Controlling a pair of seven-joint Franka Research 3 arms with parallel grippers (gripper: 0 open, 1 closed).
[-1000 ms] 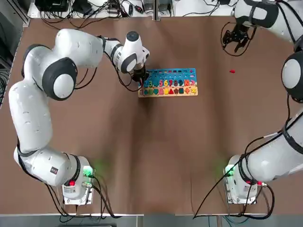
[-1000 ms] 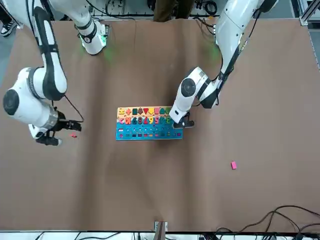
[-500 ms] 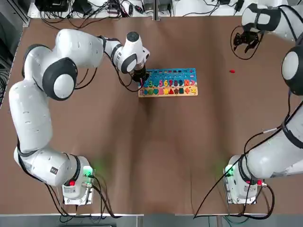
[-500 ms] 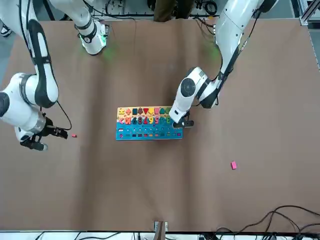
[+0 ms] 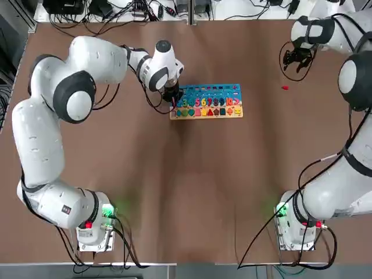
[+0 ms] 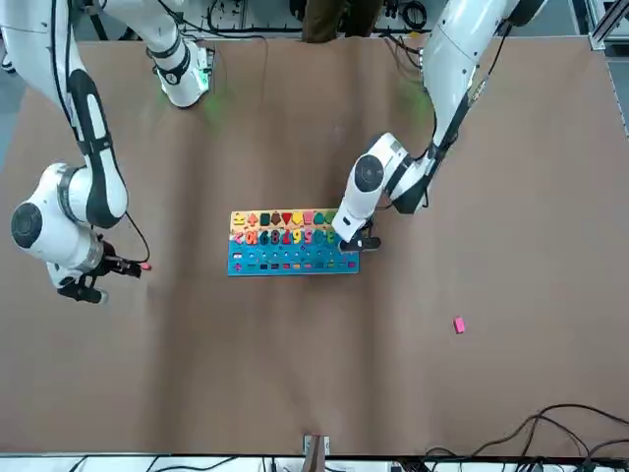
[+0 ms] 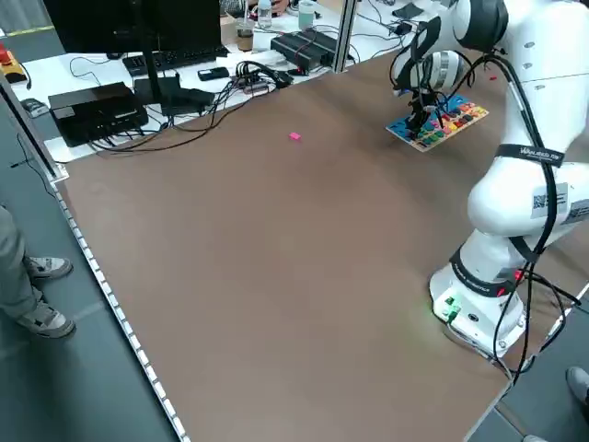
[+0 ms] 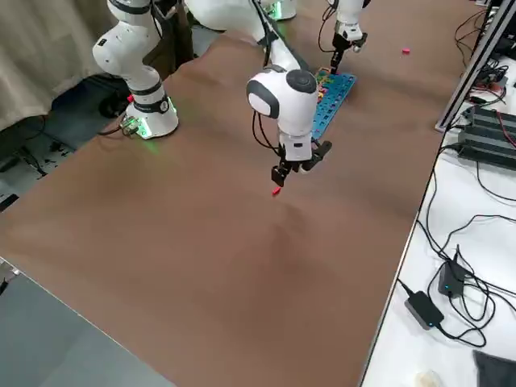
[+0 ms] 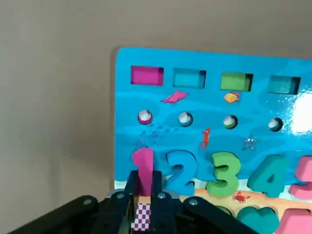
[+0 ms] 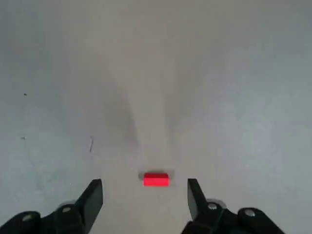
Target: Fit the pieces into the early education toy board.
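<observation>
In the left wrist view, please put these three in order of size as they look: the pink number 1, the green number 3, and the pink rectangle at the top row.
1. Green number 3, the widest shape.
2. Pink number 1; its lower end is hidden between the fingers of the left hand, so the gap to the 3 is unsure.
3. Pink rectangle, smallest, though farther from the camera.

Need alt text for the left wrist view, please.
The left end effector is shut on a pink number 1 piece, set at the blue toy board beside a blue 2 and green 3.
</observation>
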